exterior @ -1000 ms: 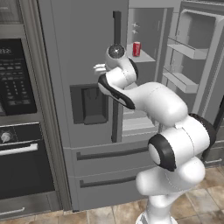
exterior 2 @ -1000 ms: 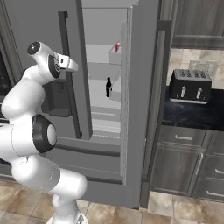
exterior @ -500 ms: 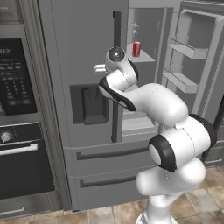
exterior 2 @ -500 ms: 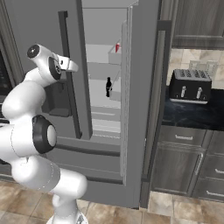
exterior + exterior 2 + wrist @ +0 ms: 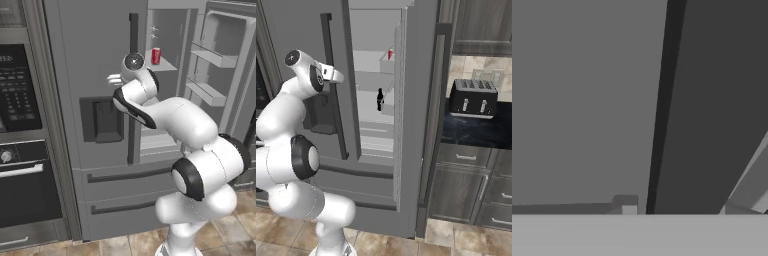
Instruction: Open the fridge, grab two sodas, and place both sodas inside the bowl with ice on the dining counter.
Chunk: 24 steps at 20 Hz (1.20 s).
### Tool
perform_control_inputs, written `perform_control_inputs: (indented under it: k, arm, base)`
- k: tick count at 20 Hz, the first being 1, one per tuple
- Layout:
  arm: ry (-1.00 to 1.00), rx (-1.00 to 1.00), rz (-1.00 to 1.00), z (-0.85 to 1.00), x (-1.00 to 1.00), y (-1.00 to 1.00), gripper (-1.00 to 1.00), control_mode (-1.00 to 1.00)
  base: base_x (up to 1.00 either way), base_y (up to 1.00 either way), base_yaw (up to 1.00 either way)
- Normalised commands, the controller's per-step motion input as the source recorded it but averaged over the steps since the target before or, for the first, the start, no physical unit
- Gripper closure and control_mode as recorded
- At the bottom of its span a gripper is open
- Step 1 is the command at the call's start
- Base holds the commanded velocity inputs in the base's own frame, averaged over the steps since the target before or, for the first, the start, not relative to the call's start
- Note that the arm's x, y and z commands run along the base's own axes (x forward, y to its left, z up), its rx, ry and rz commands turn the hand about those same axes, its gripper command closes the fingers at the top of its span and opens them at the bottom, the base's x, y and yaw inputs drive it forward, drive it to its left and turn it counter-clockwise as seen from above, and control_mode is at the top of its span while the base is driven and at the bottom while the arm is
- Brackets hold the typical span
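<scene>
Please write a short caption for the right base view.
Fridge door open, bottle and can on shelves.

The fridge (image 5: 100,100) stands with its right door (image 5: 225,65) swung wide, leaving the right half of the compartment open to reach. The left door (image 5: 301,75) is slightly ajar and blocks that half; its dark handle (image 5: 133,90) projects in front of it. The red can (image 5: 156,56) sits alone on an upper shelf with free room around it. The dark bottle (image 5: 379,99) stands on a lower shelf, near the open door's inner edge.
</scene>
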Motion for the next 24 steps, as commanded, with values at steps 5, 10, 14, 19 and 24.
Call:
perform_control_inputs:
  k: [5,10,14,19,24]
  arm:
    - [-0.01,0.00,0.10,-0.06,-0.43,0.74,1.00,-1.00]
    - [-0.01,0.00,0.14,-0.04,-0.39,0.90,1.00,-1.00]
    - [0.00,0.00,0.16,-0.04,-0.39,0.99,1.00,-1.00]
    - [0.00,0.00,0.16,-0.06,-0.45,1.00,1.00,-1.00]
    - [0.00,0.00,0.14,-0.03,-0.51,1.00,1.00,-1.00]
  base:
    - [0.00,0.00,0.00]
    - [0.00,0.00,0.00]
    - [0.00,0.00,0.00]
    - [0.00,0.00,0.00]
    - [0.00,0.00,0.00]
